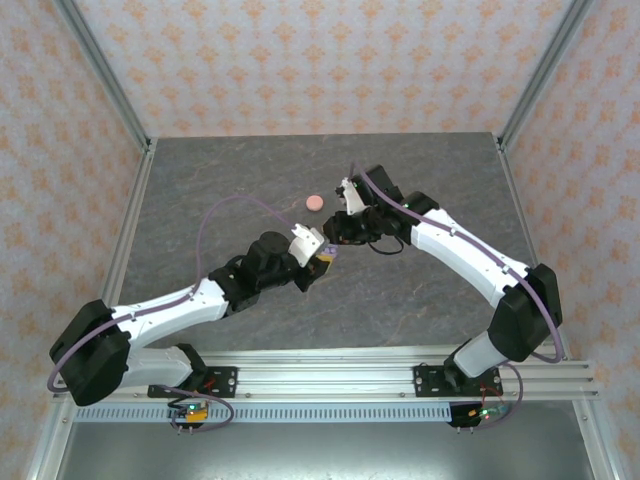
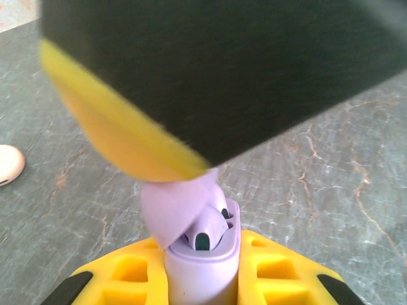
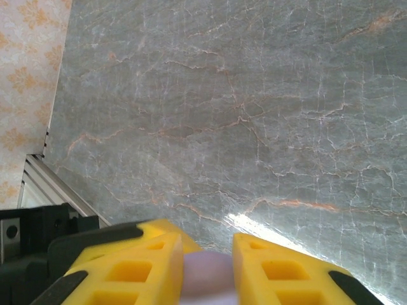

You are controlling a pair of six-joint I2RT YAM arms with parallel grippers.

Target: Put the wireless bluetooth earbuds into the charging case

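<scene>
My left gripper [image 2: 202, 246] is shut on the body of a lilac charging case [image 2: 200, 276], held upright between its yellow fingers. The case's lid [image 2: 168, 213] stands open and tilted. A lilac earbud [image 2: 208, 230] sits in the case with its dark tip showing. My right gripper [image 3: 206, 254] is shut on a lilac piece [image 3: 206, 276], which looks like that lid. Its black and yellow finger [image 2: 191, 82] looms over the case in the left wrist view. In the top view both grippers [image 1: 322, 260] [image 1: 342, 230] meet mid-table at the case [image 1: 330, 252].
A round salmon-pink case [image 1: 314, 202] lies shut on the grey marble table [image 1: 230, 180] just behind the grippers; it shows pale at the left edge of the left wrist view [image 2: 7, 164]. Metal frame posts and patterned walls ring the table.
</scene>
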